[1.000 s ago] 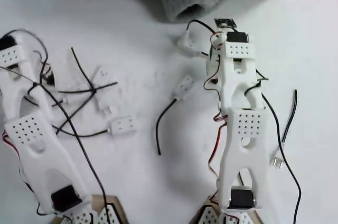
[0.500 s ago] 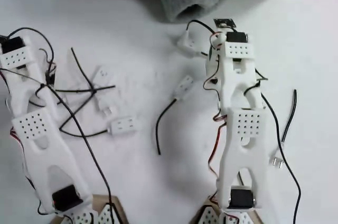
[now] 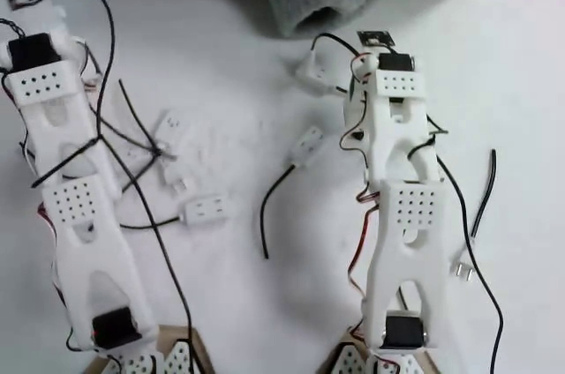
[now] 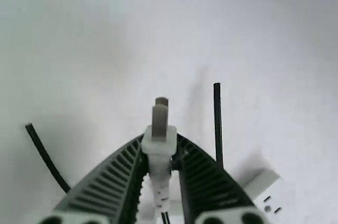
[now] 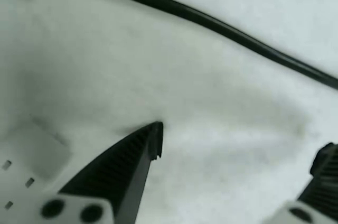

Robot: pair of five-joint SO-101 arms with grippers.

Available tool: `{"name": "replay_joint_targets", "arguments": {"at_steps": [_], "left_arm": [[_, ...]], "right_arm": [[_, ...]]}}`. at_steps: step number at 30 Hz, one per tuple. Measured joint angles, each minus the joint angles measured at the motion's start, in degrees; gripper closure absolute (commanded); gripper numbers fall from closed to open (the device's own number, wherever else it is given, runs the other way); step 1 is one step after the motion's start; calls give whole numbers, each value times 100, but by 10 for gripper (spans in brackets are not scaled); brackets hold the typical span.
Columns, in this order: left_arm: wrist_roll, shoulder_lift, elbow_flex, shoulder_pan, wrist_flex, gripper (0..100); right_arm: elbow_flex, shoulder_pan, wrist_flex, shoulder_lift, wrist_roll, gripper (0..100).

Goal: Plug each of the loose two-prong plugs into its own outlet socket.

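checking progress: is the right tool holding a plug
No, the right tool is open, with just bare table between its fingers.

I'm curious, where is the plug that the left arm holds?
Left wrist view: the plug sits clamped in the left tool, prongs pointing out over the table.

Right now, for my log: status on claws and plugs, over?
Left claw shut on plug. Right claw open near outlet socket. Second plug loose by right arm. Black cables tangled by left arm.

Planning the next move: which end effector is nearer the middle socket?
Right. The right end effector is near the socket; the left end effector, gripping a plug, is far off leftward.
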Motion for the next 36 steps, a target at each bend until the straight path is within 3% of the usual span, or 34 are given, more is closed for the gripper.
{"name": "replay_joint_targets", "arguments": {"at_steps": [3, 10, 20, 28, 36], "left_arm": [[-554, -176, 0, 114, 9, 977], [-695, -1662, 1029, 642, 9, 977], [-695, -4642, 2602, 2743, 9, 977], [-747, -6338, 5116, 4686, -79, 977], [-862, -7824, 7815, 5011, -765, 977]], "right_arm": [[0, 0, 0, 0, 0, 570], [0, 26, 0, 0, -273, 570], [0, 114, 0, 35, -642, 568], [0, 114, 0, 35, -642, 567], [0, 114, 0, 35, -642, 567]]}}
